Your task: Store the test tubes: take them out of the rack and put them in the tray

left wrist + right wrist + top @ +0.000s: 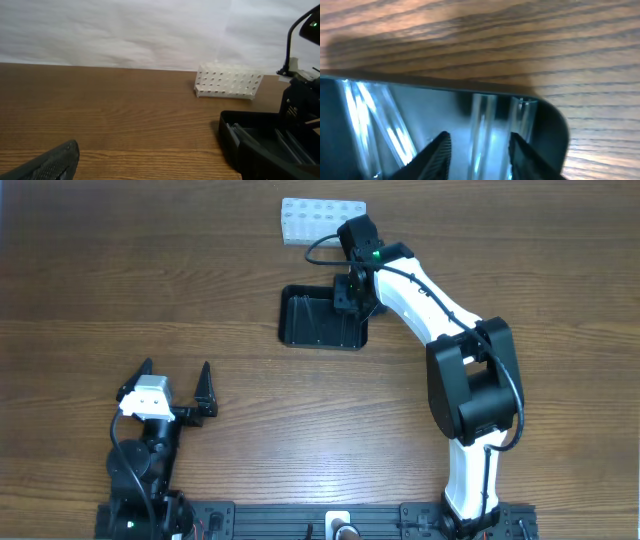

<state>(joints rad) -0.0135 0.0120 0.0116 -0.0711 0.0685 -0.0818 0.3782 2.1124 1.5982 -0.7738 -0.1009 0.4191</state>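
Well left of the tray [305, 326], toward the arm bases, the left gripper [174, 378] sits with fingers spread, holding nothing. Clear test tubes [364, 107] lie inside the tray. Beyond the tray, the rack [322, 222] looks empty, though its holes are hard to read. Over the tray's right end, the right gripper [479, 139] has its fingers apart around one tube [482, 117], apparently set down. Storing seems nearly finished.

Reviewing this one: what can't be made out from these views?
Tube count in the tray: in the top view the right gripper covers part of it; in the right wrist view the tubes are blurred and cut off by the edge.
Whether any remain in the rack: its holes are too small in the top view, and the left wrist view sees it side-on.
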